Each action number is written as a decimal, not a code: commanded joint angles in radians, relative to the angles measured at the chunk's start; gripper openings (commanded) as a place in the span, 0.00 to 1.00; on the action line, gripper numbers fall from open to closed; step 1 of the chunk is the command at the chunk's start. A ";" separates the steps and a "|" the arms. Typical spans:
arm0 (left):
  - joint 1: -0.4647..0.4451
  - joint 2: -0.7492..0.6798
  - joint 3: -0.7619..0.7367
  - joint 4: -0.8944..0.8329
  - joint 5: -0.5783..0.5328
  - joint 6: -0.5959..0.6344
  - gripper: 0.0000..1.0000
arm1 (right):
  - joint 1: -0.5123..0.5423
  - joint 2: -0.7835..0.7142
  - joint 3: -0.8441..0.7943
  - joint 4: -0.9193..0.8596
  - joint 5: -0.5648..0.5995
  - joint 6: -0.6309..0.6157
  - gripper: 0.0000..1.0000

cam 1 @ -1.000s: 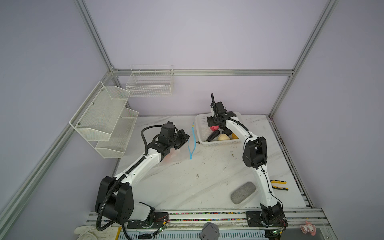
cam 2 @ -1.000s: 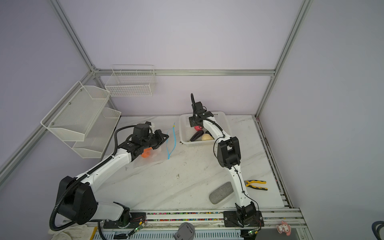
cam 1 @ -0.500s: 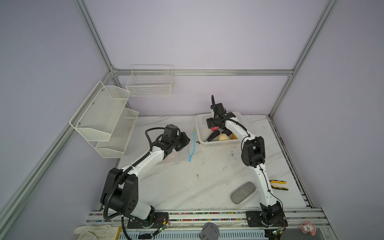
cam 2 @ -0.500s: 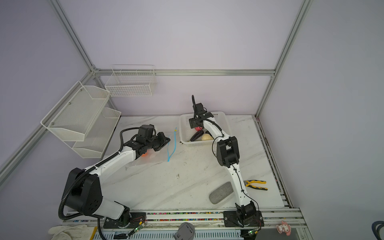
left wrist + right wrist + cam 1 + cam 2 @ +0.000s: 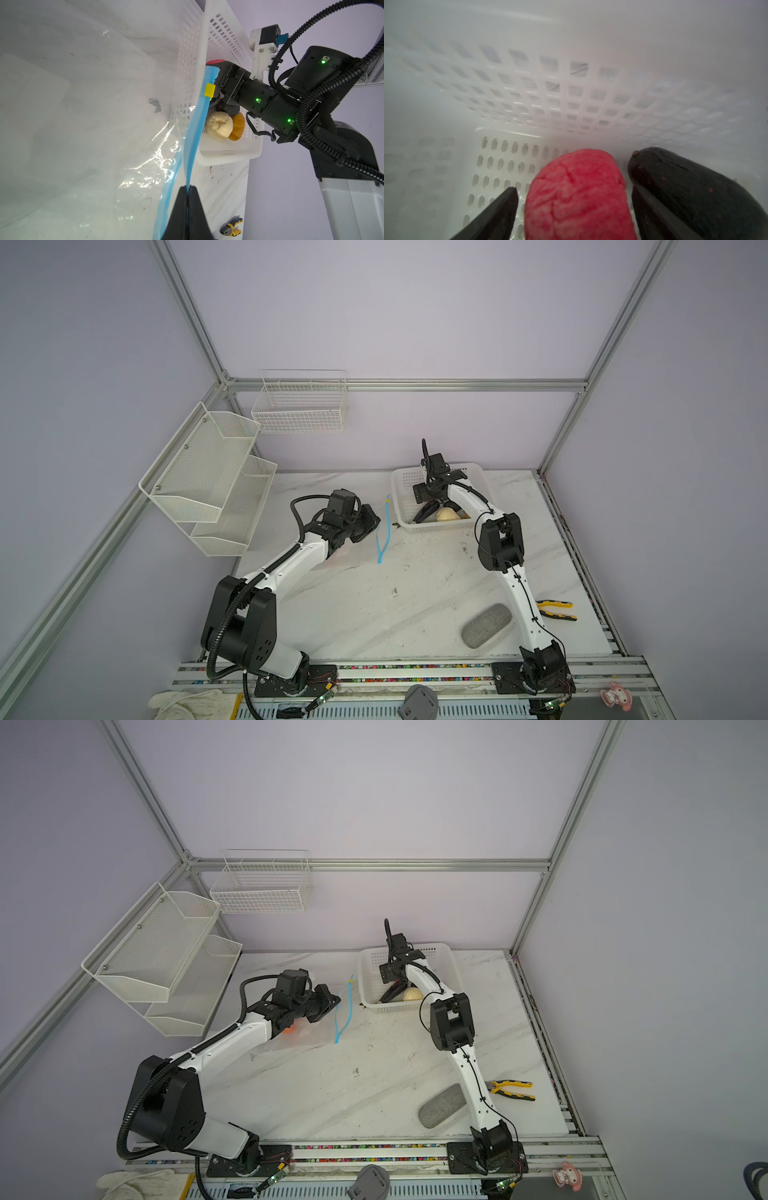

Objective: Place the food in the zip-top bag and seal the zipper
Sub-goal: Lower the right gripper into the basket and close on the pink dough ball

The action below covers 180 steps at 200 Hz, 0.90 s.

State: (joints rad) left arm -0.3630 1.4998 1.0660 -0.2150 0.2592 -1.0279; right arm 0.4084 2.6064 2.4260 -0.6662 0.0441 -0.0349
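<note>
Right wrist view shows the right tool (image 5: 573,190) wide open astride the pink food (image 5: 577,193) in the basket (image 5: 529,99): close squarely on its middle, clear of the black piece (image 5: 685,187), while the left tool (image 5: 188,190), pinched shut on the zipper (image 5: 197,128), holds the bag (image 5: 104,124) open beside it

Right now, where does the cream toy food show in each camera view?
In a top view: cream toy food at the near end of the white basket.
In a top view: same place, near end of the basket.
Left wrist: in the basket, beside an orange piece, past the zipper.
Right wrist: not in it.
Shared landmark: the white basket.
</note>
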 commanded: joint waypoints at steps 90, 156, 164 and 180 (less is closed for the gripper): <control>0.001 -0.009 0.023 0.014 0.017 0.029 0.00 | -0.005 -0.002 0.025 0.015 -0.030 0.007 0.73; 0.001 -0.009 0.018 0.014 0.020 0.028 0.00 | -0.006 -0.045 -0.049 0.062 -0.064 0.031 0.62; 0.001 -0.009 0.018 0.017 0.021 0.028 0.00 | -0.005 -0.049 -0.051 0.066 -0.068 0.034 0.62; 0.001 -0.009 0.018 0.016 0.020 0.026 0.00 | -0.004 -0.056 -0.057 0.071 -0.073 0.039 0.61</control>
State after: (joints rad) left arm -0.3626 1.4998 1.0660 -0.2150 0.2592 -1.0279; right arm 0.4076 2.5958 2.3917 -0.5983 -0.0078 -0.0055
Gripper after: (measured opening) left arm 0.047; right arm 0.624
